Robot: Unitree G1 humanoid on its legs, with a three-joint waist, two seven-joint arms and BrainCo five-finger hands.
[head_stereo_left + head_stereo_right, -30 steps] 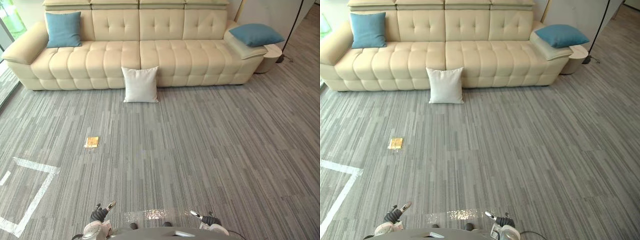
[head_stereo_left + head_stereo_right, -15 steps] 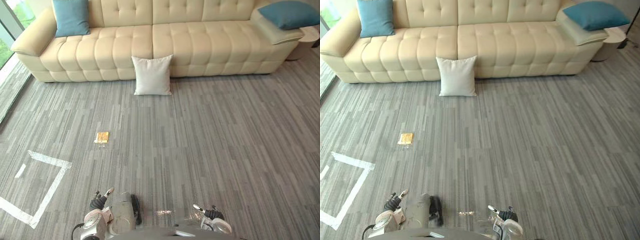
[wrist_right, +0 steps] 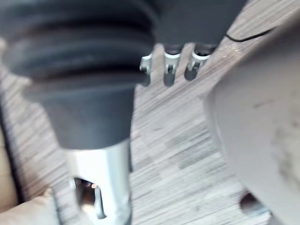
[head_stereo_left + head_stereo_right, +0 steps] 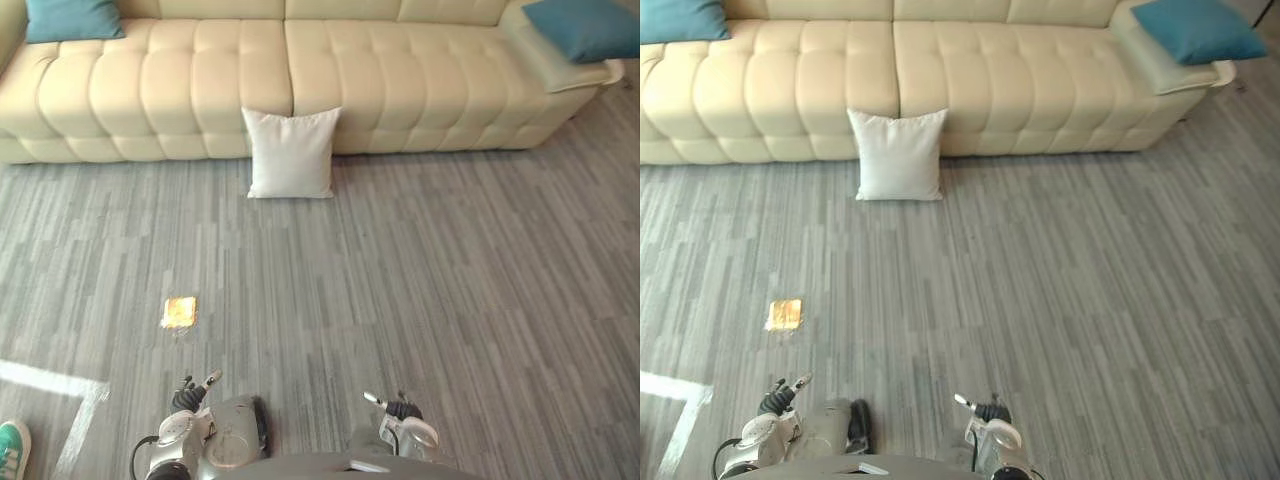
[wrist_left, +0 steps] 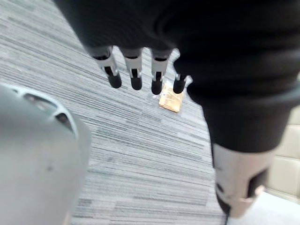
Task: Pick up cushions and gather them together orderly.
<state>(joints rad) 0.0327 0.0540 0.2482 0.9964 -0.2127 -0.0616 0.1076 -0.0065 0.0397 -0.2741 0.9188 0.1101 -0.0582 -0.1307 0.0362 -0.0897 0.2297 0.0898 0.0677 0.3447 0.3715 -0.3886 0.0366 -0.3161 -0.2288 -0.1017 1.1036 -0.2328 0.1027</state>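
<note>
A white cushion [image 4: 291, 153] stands upright on the carpet, leaning against the front of the cream sofa [image 4: 200, 90]. One blue cushion [image 4: 70, 20] rests on the sofa's left end. Another blue cushion [image 4: 585, 27] lies on the sofa's right armrest. My left hand [image 4: 190, 396] hangs low at the bottom of the head view, far from all cushions, with fingers [image 5: 133, 75] straight and holding nothing. My right hand [image 4: 392, 408] hangs at the bottom right, its fingers [image 3: 169, 63] relaxed and empty.
A small yellow-brown flat object [image 4: 180, 312] lies on the grey carpet between me and the sofa. White tape lines [image 4: 50, 380] mark the floor at the lower left. A person's green shoe [image 4: 12, 448] shows at the bottom left corner.
The whole picture has shifted: the camera has moved closer to the sofa and turned, so sofa and white cushion appear larger. Both hands stay low and empty.
</note>
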